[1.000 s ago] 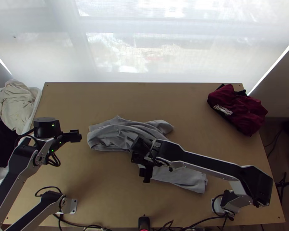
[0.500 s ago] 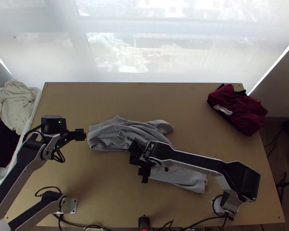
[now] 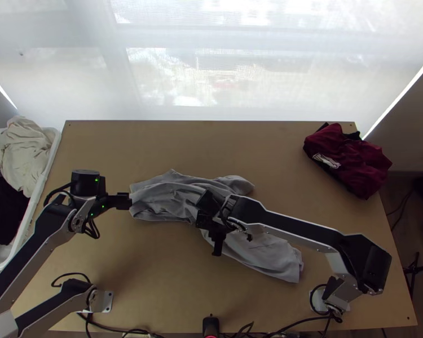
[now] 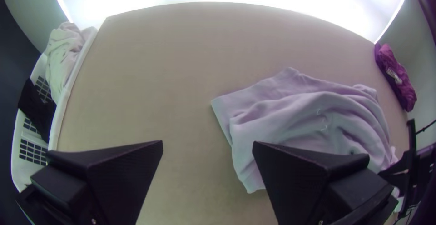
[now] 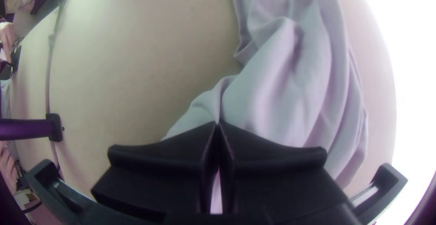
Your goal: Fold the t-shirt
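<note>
Right wrist view: fingers of the right gripper [image 5: 218, 124] closed on a pinch of grey t-shirt [image 5: 281, 88], near-side edge. Left gripper [image 4: 207, 144] with fingers spread wide, nothing gripped, just beside the shirt's left end. Shirt bunched and creased, mid-tabletop [image 3: 155, 141]. Pinch looks shallow; cloth could be lost if pulled hard. If lifted from one point only, the shirt would likely be twisted or dragged askew. Top layer alone might be caught by the left fingers if closed too high. Maroon clothing [image 3: 347, 160] left at far right corner.
</note>
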`<act>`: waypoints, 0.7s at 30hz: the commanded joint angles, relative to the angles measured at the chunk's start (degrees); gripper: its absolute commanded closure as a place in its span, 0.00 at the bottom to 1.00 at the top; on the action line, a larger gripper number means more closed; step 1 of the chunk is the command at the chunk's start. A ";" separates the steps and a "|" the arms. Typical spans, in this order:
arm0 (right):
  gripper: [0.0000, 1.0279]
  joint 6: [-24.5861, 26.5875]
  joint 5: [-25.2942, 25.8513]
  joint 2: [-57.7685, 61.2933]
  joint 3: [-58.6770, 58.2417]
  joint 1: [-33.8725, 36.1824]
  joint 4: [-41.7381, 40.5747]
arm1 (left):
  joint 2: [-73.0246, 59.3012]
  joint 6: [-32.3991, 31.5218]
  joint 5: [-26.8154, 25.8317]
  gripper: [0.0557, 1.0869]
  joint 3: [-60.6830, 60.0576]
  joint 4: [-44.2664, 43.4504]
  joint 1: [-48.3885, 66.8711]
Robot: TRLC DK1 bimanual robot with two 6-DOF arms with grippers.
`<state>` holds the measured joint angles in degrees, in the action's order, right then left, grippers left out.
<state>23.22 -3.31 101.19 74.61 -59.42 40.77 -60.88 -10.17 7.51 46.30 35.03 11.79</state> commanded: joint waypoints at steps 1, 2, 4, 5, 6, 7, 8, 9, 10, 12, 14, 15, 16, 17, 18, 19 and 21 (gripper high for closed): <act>0.97 0.86 0.15 -4.59 0.71 3.70 1.06 | -0.73 2.26 -0.13 0.11 -2.09 1.10 3.85; 0.97 0.95 0.15 -5.30 0.80 4.40 1.33 | -0.99 2.26 -0.13 0.11 -2.27 1.62 4.73; 0.97 1.21 0.15 -6.62 0.98 5.80 1.59 | -2.66 2.26 -0.13 0.11 -2.27 2.68 6.31; 0.97 1.30 0.15 -7.23 1.07 6.33 1.68 | -3.98 2.18 -0.04 0.12 -2.27 3.03 6.93; 0.97 1.65 0.15 -7.85 1.07 6.86 1.76 | -5.30 2.09 -0.04 0.14 -2.27 3.29 7.28; 0.97 1.74 0.24 -8.20 1.15 7.30 1.94 | -6.62 1.91 -0.04 0.20 -2.01 3.56 7.54; 0.97 1.91 0.24 -8.55 1.15 7.65 2.12 | -8.02 1.56 -0.04 0.25 -1.74 3.73 7.72; 0.97 2.27 0.32 -8.90 1.15 7.83 2.20 | -9.34 1.21 -0.04 0.33 -1.22 4.70 7.81; 0.97 2.44 0.41 -9.25 1.15 8.00 2.38 | -10.84 1.03 -0.04 0.41 -0.60 5.05 8.16; 0.97 2.79 0.50 -9.78 1.24 8.27 2.73 | -13.82 0.68 0.05 0.49 0.45 5.49 8.16; 0.97 2.97 0.67 -10.22 1.24 8.44 2.82 | -15.49 0.59 0.14 0.50 1.07 5.58 8.07; 0.97 3.06 0.67 -10.48 1.33 8.53 3.08 | -16.11 0.59 0.23 0.56 1.24 5.58 8.07; 0.97 3.14 0.76 -10.75 1.42 8.71 3.17 | -16.64 0.59 0.14 0.65 1.60 5.49 8.07; 0.97 3.14 0.85 -11.10 1.42 8.88 3.35 | -17.08 0.51 0.14 0.72 1.86 5.49 8.07; 0.97 3.23 0.94 -11.27 1.50 9.06 3.43 | -17.25 0.33 0.14 0.80 2.21 5.14 8.07; 0.97 3.41 0.94 -11.54 1.59 9.32 3.52 | -17.69 0.42 0.14 0.88 2.48 5.05 8.16; 0.97 3.76 1.11 -11.98 1.59 9.76 3.70 | -18.13 0.33 0.14 0.96 3.18 4.96 8.16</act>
<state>26.22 -2.57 90.98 75.92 -51.07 43.81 -75.46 -9.41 7.51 47.51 39.92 19.53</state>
